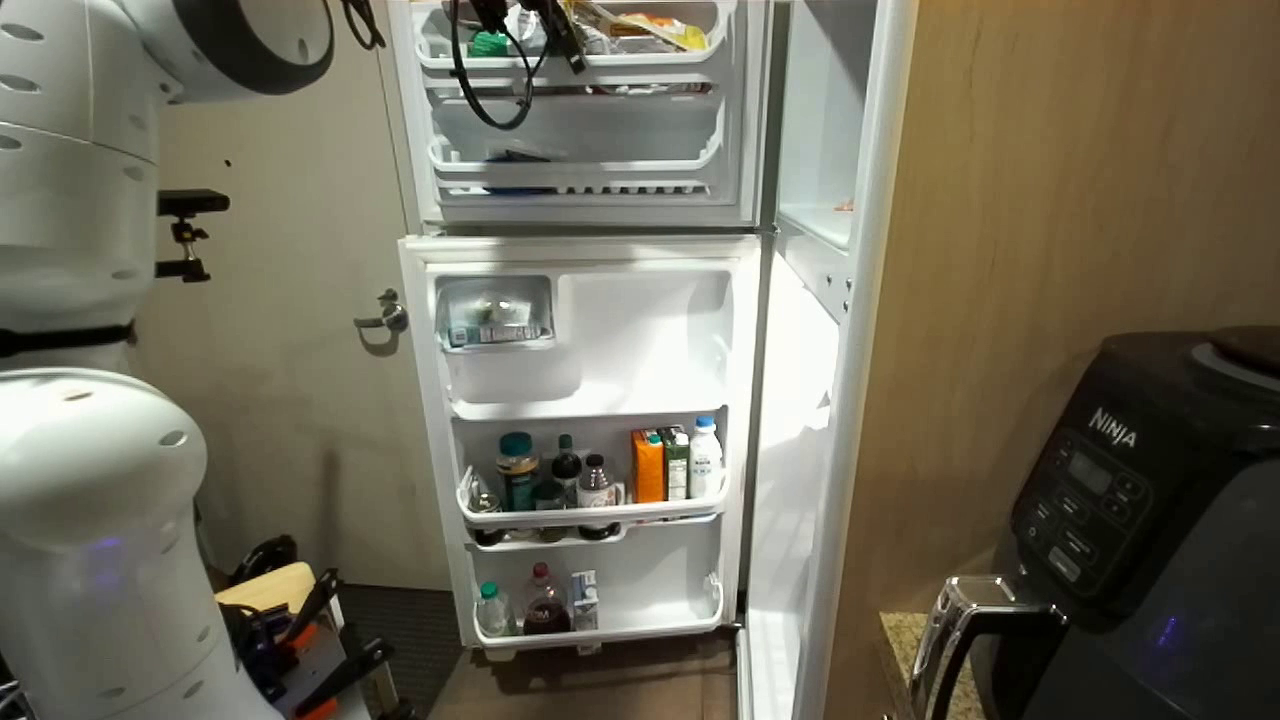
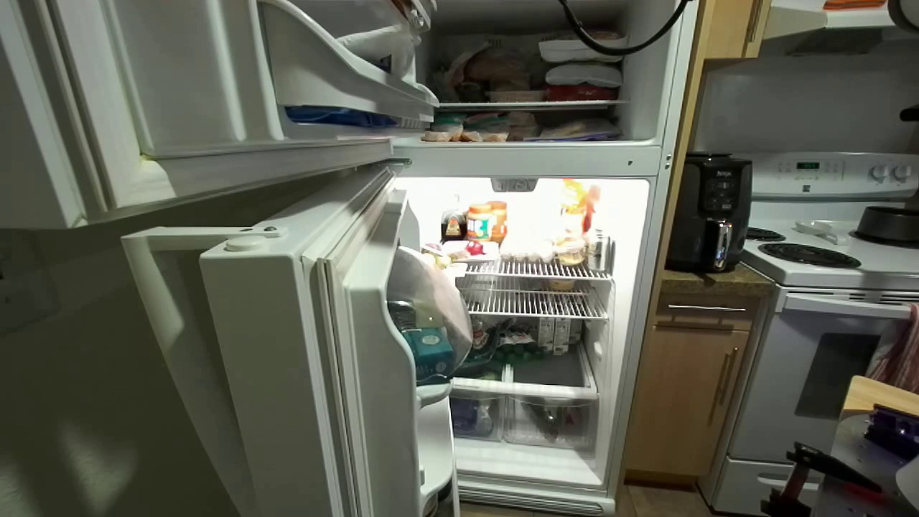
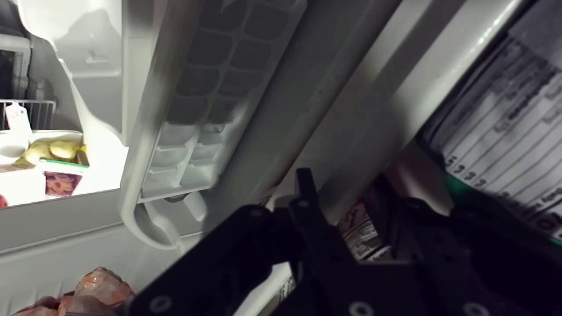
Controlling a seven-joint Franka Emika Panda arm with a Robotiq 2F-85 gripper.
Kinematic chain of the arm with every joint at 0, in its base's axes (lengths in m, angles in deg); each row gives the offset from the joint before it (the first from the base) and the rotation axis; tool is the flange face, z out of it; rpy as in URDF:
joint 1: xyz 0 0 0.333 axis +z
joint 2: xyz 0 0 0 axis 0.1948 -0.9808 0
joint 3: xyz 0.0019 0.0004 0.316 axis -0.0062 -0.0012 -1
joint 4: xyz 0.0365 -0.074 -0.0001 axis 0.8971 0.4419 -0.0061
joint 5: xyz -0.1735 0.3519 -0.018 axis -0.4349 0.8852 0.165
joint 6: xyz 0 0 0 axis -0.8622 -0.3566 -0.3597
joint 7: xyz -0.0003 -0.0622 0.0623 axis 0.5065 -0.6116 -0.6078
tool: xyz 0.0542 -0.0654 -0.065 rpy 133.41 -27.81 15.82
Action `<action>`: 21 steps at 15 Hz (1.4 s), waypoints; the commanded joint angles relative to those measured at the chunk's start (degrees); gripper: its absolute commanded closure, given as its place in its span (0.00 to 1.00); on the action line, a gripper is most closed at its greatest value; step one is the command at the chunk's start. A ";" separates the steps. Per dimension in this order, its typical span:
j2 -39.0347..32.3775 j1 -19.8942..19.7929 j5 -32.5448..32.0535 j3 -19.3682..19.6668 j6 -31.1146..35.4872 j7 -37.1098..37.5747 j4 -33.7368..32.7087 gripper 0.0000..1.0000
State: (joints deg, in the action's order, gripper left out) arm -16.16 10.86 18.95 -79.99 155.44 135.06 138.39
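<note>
Freezer door (image 1: pixel 600 213) (hand (image 3: pixel 343 188) opening at rim (image 3: pixel 377 123))

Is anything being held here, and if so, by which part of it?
It cannot be told: in the wrist view the tool overlaps a white rim, near a labelled package, but no clear grip on either shows.

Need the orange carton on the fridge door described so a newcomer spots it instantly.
In an exterior view, find the open white fridge door under the freezer door. On its upper bottle shelf, the orange carton stands in the right half. Its orange face sets it apart from the green-and-white carton and blue-capped white bottle to its right.
</note>
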 commanded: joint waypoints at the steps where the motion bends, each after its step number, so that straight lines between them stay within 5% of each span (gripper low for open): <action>1: -1.09 0.14 -1.05 0.13 0.14 -1.67 -0.91 0.36; 6: -1.57 0.11 -0.91 0.03 -0.08 -2.42 -0.77 0.04; 7: -1.63 0.20 -1.26 0.08 0.10 -2.83 -0.68 0.48; 9: -1.63 0.13 -1.09 0.04 0.11 -3.90 -0.65 0.44; 16: -1.35 0.05 -0.64 0.09 -0.34 -4.36 -1.06 0.90; 21: 1.14 -1.06 1.11 -0.11 -3.11 -5.12 1.57 0.91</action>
State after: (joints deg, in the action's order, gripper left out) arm -17.32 10.77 19.00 -79.88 154.44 132.29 137.57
